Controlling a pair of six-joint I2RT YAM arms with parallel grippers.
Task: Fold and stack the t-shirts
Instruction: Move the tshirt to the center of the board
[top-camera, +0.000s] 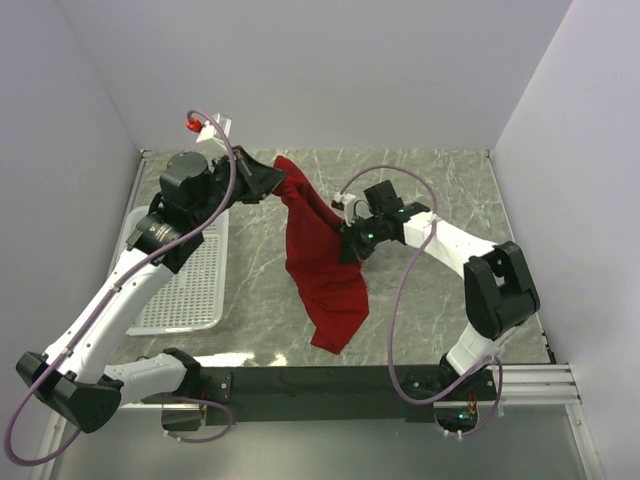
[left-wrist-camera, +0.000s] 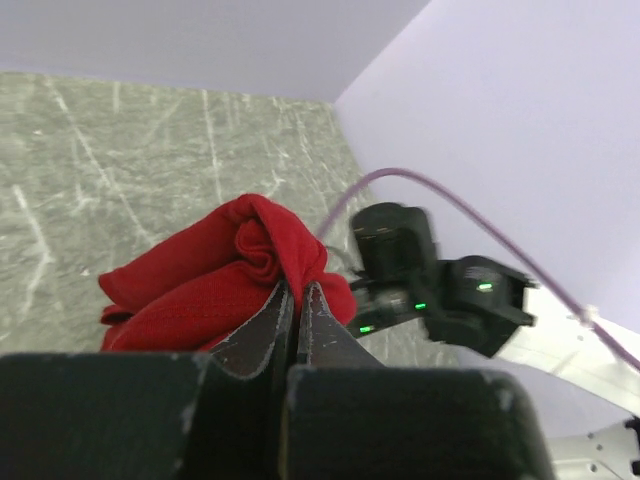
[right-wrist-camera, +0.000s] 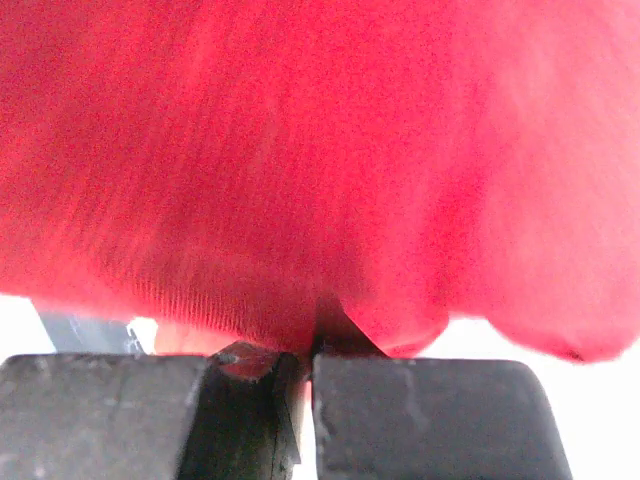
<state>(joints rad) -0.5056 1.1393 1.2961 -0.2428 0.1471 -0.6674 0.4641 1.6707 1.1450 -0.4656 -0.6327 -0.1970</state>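
One t-shirt (top-camera: 322, 265) is held up over the desk (top-camera: 450, 190). Cloth is clamped in left gripper (top-camera: 275, 182) and right gripper (top-camera: 350, 243).

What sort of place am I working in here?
Probably an enclosed robot test cell: plain white walls box in a marble-pattern table, with a white mesh basket at its left and a mounting rail along the near edge.

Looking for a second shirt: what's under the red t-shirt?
Marble table shows around the t-shirt, pinched by left gripper and right gripper; the patch beneath its lower end is hidden.
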